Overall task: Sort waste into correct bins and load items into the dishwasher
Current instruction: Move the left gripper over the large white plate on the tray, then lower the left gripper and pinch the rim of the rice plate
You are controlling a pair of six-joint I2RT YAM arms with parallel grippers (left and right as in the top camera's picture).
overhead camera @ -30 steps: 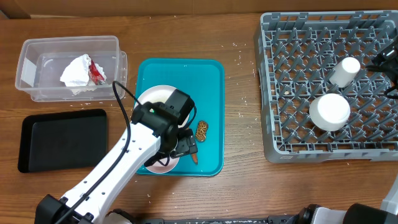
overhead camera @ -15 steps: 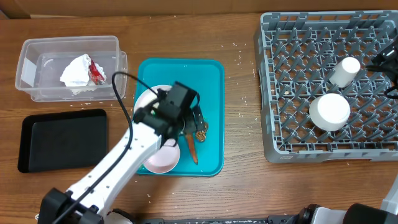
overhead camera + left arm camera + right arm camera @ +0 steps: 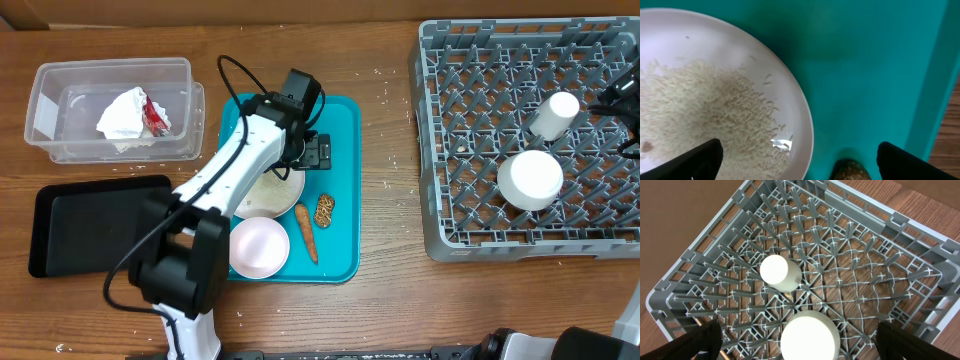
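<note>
**Overhead.** The left gripper (image 3: 318,152) hangs over the upper half of the teal serving tray (image 3: 343,125), jaws spread wide and holding nothing. The large plate (image 3: 268,195), strewn with rice, lies at the gripper's 8 o'clock, partly under the arm. The brown lump (image 3: 325,209) sits at its 5 o'clock. The carrot (image 3: 306,232) lies just beyond that, beside a pink bowl (image 3: 259,246), with its long axis running roughly 11 to 5 o'clock. The crumpled paper (image 3: 128,115) rests in the clear tub (image 3: 70,135) at the table's 10 o'clock, with the black tray (image 3: 100,225) just below the tub. At 3 o'clock the grey rack (image 3: 470,120) carries a white cup (image 3: 553,115) and an upturned bowl (image 3: 531,179). The right arm shows only at the frame's right edge, well apart from the teal tray, so the left arm looks the nearer to the waste left there.

**Left wrist.** The fingertips (image 3: 695,162) stand at the bottom corners, wide apart, with rice, the plate's rim, teal floor and the lump between them. Rice covers the plate at 9 o'clock. The lump peeks in at 5 o'clock.

**Right wrist.** The right gripper (image 3: 800,345), equally wide and empty, looks down into the rack, with the cup near centre and the bowl at 6 o'clock.

A pick of the lump or carrot would likely mean travelling toward 5 or 6 o'clock and closing across the carrot's axis.
</note>
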